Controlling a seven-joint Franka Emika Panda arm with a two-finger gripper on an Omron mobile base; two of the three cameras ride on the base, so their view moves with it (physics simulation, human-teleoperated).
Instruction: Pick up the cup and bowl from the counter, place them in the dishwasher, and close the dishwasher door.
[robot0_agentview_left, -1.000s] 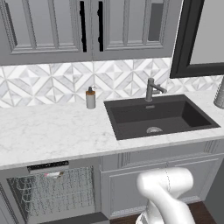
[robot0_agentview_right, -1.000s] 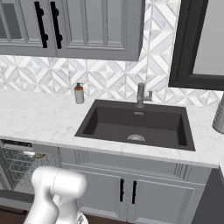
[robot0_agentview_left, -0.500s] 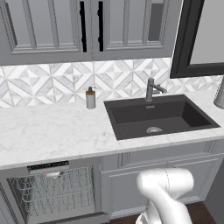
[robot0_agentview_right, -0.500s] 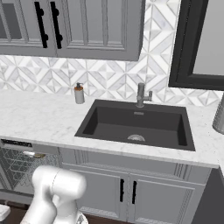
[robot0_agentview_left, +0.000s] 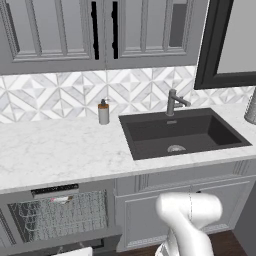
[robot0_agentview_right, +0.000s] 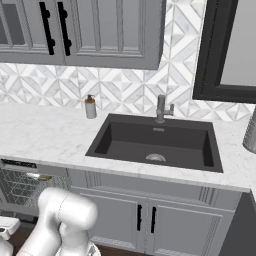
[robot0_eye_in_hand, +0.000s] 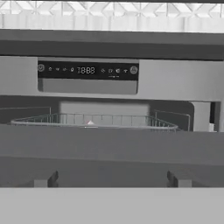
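Note:
The dishwasher (robot0_eye_in_hand: 87, 70) is open under the counter (robot0_agentview_left: 60, 150), its dark control strip above the grey wire rack (robot0_eye_in_hand: 94, 119). A small pale pink shape (robot0_eye_in_hand: 89, 124) in the rack may be the cup; it is too small to tell. A tan bit (robot0_agentview_right: 41, 177) in the rack could be the bowl. The dishwasher door (robot0_eye_in_hand: 109, 146) is a flat grey panel stretching across in front of the rack, partly raised. My gripper (robot0_eye_in_hand: 111, 179) is open, low against the door's outer face, fingertips (robot0_eye_in_hand: 46, 179) wide apart and holding nothing.
A dark sink (robot0_agentview_left: 180, 132) with a faucet (robot0_agentview_left: 172, 102) is set into the counter to the right. A beige soap dispenser (robot0_agentview_left: 103, 112) stands by the backsplash. A metal canister (robot0_agentview_left: 251, 107) stands at the far right. Grey cabinet doors (robot0_agentview_right: 145, 217) sit under the sink.
The door's edge has risen a little across the bottom of the rack. My white hand has come up into the lower left corner of the right base view.

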